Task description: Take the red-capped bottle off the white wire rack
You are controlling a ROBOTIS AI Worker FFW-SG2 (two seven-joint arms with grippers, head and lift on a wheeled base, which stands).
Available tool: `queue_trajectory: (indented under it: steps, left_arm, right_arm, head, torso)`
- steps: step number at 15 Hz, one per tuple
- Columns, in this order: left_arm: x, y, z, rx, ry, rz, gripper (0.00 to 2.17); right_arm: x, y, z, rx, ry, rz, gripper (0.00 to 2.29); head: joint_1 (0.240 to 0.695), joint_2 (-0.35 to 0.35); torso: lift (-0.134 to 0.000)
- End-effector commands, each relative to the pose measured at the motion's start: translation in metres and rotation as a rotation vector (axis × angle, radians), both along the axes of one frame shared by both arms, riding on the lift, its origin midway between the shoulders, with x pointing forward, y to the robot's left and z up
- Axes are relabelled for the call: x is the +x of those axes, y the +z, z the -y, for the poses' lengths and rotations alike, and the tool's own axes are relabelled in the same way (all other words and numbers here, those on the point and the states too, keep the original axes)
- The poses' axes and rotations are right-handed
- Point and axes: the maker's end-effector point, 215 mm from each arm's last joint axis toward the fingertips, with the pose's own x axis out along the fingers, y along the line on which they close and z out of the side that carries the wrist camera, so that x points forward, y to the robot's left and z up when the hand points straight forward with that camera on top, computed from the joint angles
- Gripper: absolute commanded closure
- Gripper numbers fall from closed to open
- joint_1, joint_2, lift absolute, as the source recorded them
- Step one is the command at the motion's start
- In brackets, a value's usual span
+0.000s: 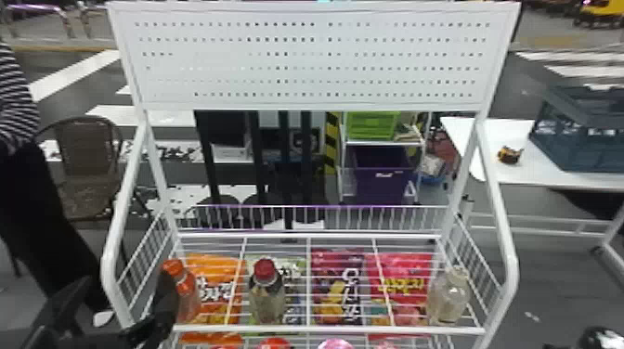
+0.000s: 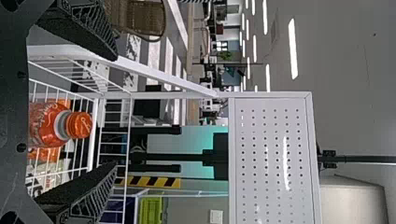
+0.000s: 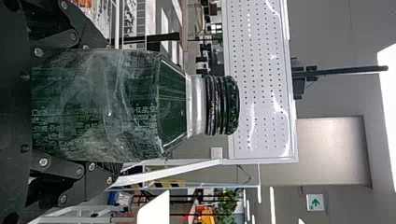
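Clasping green bottle (image 3: 107, 107) in right gripper (image 3: 112, 109), you have left gripper (image 1: 126, 285) wide, empty, eight o'clock; red-capped bottle (image 1: 267, 297) on rack (image 1: 325, 330), seven o'clock

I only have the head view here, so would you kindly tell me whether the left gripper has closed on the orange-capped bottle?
Observer: It has not; in the left wrist view, the left gripper has its fingers spread, with the orange-capped bottle visible between them, held by neither.
Operator: Thank you. Is the right gripper free for the red-capped bottle?
Observer: No, the right wrist view shows a dark green bottle held in it.
Operator: Is that one upright?
Observer: Yes, its dark cap is uppermost.
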Motion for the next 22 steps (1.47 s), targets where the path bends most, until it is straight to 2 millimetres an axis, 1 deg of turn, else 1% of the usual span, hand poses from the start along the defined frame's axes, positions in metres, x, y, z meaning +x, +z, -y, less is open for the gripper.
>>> queue_trajectory:
  steps: [1,3,9,11,12,13,14,15,16,18,22]
  left_arm:
    - [0.0,-0.003,0.001,0.001,-0.002,-0.006,0.08]
    - [0.0,-0.006,0.0,0.001,-0.001,-0.01,0.08]
    - [0.001,-0.001,0.001,-0.001,-0.003,0.003,0.08]
    - [-0.001,-0.009,0.012,-0.026,-0.015,0.022,0.08]
    - [-0.003,-0.021,0.022,-0.05,-0.027,0.043,0.08]
    - [-0.006,-0.039,0.031,-0.058,-0.039,0.048,0.08]
    - [-0.008,-0.06,0.047,-0.049,-0.063,0.027,0.08]
    - [-0.01,-0.072,0.058,-0.044,-0.079,0.024,0.08]
    - [-0.012,-0.088,0.071,-0.043,-0.098,0.011,0.08]
    - [-0.008,-0.114,0.094,-0.044,-0.126,-0.022,0.08]
    - [0.009,-0.142,0.143,-0.047,-0.194,-0.054,0.08]
  right_arm:
    - [-0.001,0.0,0.0,0.002,-0.001,0.0,1.22]
    - [-0.001,0.002,0.0,0.003,0.0,0.001,1.21]
    - [0.0,0.007,0.0,0.001,0.0,0.011,1.22]
    - [0.0,0.003,0.001,0.002,-0.003,0.005,1.21]
    - [0.001,0.002,0.001,0.002,-0.003,0.0,1.21]
    - [0.002,0.002,0.001,0.004,-0.003,0.002,1.22]
    - [0.001,0.001,0.003,0.004,-0.005,0.0,1.21]
    - [0.002,0.001,0.005,0.005,-0.008,-0.001,1.21]
    - [0.003,0.0,0.005,0.005,-0.007,-0.001,1.21]
    - [0.004,0.0,0.005,0.007,-0.008,-0.001,1.22]
    - [0.006,-0.001,0.006,0.007,-0.009,-0.003,1.21]
  head:
    - [0.499,0.0]
    - [0.499,0.0]
    - [0.499,0.0]
    - [0.499,0.0]
    - [0.499,0.0]
    - [0.499,0.0]
    - [0.499,0.0]
    - [0.499,0.0]
    - [0.499,0.0]
    - [0.499,0.0]
    - [0.499,0.0]
  torso:
    - [0.0]
    - [0.0]
    - [0.0]
    - [0.0]
    - [0.0]
    - [0.0]
    - [0.0]
    - [0.0]
    - [0.0]
    - [0.0]
    - [0.0]
